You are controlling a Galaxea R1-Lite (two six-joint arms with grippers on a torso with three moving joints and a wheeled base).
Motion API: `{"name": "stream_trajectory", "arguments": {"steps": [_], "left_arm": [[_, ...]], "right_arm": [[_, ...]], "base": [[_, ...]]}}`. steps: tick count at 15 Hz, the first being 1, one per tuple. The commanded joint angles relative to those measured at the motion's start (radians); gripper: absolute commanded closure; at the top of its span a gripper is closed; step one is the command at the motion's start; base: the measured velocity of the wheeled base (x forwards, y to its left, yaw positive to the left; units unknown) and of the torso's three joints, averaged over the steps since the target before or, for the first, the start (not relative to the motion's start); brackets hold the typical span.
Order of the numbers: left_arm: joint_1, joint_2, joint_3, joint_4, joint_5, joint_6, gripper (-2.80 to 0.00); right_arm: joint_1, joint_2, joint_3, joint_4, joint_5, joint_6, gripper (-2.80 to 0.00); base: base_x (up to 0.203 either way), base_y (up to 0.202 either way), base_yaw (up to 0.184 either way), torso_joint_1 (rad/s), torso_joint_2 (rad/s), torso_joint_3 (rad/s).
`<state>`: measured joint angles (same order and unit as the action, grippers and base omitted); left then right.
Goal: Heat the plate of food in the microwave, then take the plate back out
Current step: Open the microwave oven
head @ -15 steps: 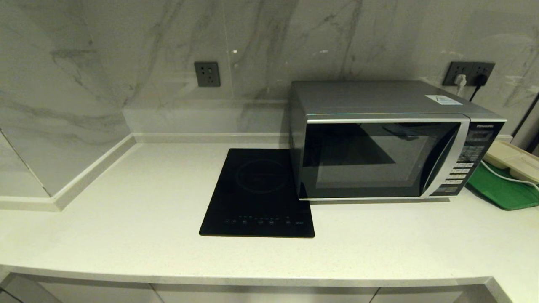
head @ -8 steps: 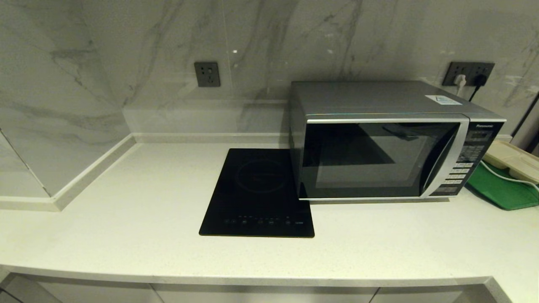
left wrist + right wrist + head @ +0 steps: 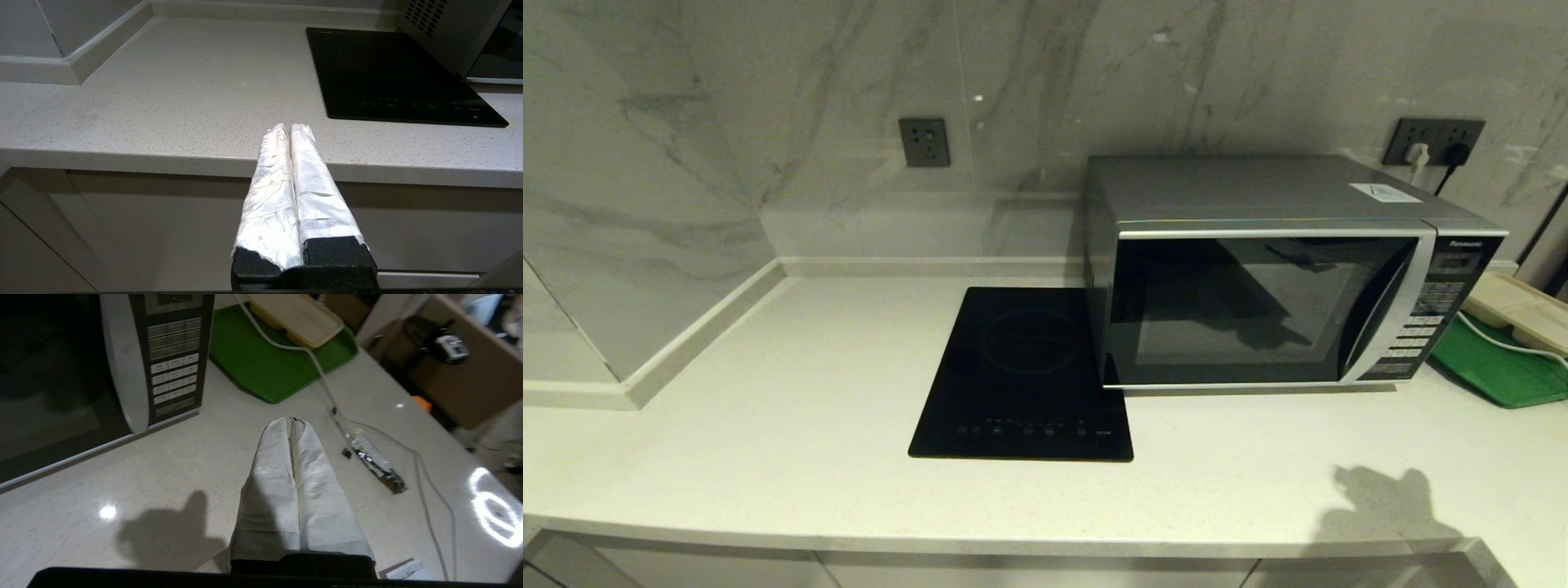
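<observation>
The silver-grey microwave (image 3: pixel 1258 269) stands at the back right of the counter with its dark glass door closed; its button panel (image 3: pixel 171 363) shows in the right wrist view. The plate of food is out of view. My right gripper (image 3: pixel 289 421) hovers over the counter in front of the microwave's right end, shut and empty; only its shadow (image 3: pixel 1384 498) shows in the head view. My left gripper (image 3: pixel 289 127) is shut and empty, raised well above counter height at the counter's front edge, left of the hob.
A flat black induction hob (image 3: pixel 1025 371) lies left of the microwave. A green tray (image 3: pixel 1499 367) with a cream lidded box (image 3: pixel 296 316) sits to its right. A white cable and a small foil-wrapped piece (image 3: pixel 374 459) lie on the counter near my right gripper.
A gripper-shaped shadow has appeared on the counter at the front right, and a dark reflection has spread in the microwave door. The left arm has not visibly moved.
</observation>
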<state>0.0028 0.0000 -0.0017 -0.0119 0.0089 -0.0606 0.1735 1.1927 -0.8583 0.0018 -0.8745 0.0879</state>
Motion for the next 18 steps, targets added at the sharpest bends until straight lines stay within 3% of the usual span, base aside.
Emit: {"name": "stream_trajectory", "arguments": {"steps": [1, 2, 5, 10, 18], "left_arm": [[0.0, 0.0, 0.0, 0.0, 0.0, -0.001, 0.0], [0.0, 0.0, 0.0, 0.0, 0.0, -0.001, 0.0], [0.0, 0.0, 0.0, 0.0, 0.0, -0.001, 0.0], [0.0, 0.0, 0.0, 0.0, 0.0, -0.001, 0.0], [0.0, 0.0, 0.0, 0.0, 0.0, -0.001, 0.0]], "right_arm": [[0.069, 0.239, -0.064, -0.011, -0.201, -0.001, 0.0], [0.076, 0.299, -0.075, -0.017, -0.233, 0.002, -2.8], [0.087, 0.413, -0.086, -0.081, -0.279, 0.025, -2.8], [0.087, 0.537, -0.084, -0.107, -0.282, 0.049, -2.8], [0.088, 0.714, -0.25, -0.11, -0.275, 0.191, -2.8]], "base": [[0.0, 0.0, 0.0, 0.0, 0.0, 0.0], [0.0, 0.0, 0.0, 0.0, 0.0, 0.0], [0.0, 0.0, 0.0, 0.0, 0.0, 0.0], [0.0, 0.0, 0.0, 0.0, 0.0, 0.0], [0.0, 0.0, 0.0, 0.0, 0.0, 0.0]]}}
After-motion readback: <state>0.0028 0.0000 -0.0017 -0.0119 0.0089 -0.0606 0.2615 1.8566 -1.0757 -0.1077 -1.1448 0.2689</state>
